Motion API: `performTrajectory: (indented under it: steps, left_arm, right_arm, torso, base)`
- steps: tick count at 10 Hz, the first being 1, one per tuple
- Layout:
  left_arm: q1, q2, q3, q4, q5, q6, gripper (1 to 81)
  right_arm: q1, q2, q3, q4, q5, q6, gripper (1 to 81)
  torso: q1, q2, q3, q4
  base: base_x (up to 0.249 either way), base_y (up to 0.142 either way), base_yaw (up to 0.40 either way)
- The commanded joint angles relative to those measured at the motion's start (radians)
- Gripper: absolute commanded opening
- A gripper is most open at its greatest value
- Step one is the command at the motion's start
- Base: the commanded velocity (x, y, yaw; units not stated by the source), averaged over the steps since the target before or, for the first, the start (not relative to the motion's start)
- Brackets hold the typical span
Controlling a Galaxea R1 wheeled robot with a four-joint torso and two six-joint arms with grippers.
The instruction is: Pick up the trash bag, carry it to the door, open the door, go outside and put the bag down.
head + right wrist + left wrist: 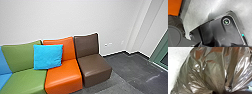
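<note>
The trash bag shows large in the left wrist view, a shiny, brownish translucent plastic with many creases. Its folds draw together at my left gripper, which is shut on the gathered plastic. Dark crinkled material, which looks like part of the same bag, shows in the right wrist view beside an orange surface. At the right of the head view, part of a green-framed glass door or panel stands beyond the wall corner.
A row of seats runs along the white wall: blue, green, orange and brown. A bright blue cushion leans on the green and orange ones. Dark grey floor lies right of the brown seat.
</note>
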Motion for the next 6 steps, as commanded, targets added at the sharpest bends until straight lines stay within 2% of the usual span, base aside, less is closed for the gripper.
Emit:
performTrajectory:
  steps: [1, 3, 5, 6]
  left_arm:
    - [0.012, -0.015, 0.031, -0.013, 0.010, 0.083, 1.0]
    - [0.093, -0.007, 0.030, -0.013, -0.050, 0.125, 1.0]
    - [0.169, 0.020, -0.015, -0.013, -0.110, 0.169, 1.0]
    - [0.202, 0.045, -0.058, -0.013, -0.119, 0.174, 1.0]
  right_arm:
    - [0.025, -0.011, -0.016, -0.026, -0.081, -0.028, 81.1]
    - [0.018, 0.038, -0.046, -0.053, -0.083, -0.045, 81.1]
    - [0.015, 0.097, -0.098, -0.065, -0.084, -0.045, 81.1]
    - [0.015, 0.115, -0.115, -0.075, -0.089, -0.045, 81.1]
  torso:
    - [-0.064, 0.098, 0.083, 0.000]
    - [-0.112, 0.172, 0.131, 0.000]
    - [-0.161, 0.244, 0.139, 0.000]
    - [-0.185, 0.279, 0.138, 0.000]
  base:
    - [0.000, 0.000, 0.000]
    - [0.000, 0.000, 0.000]
    - [0.000, 0.000, 0.000]
    - [0.000, 0.000, 0.000]
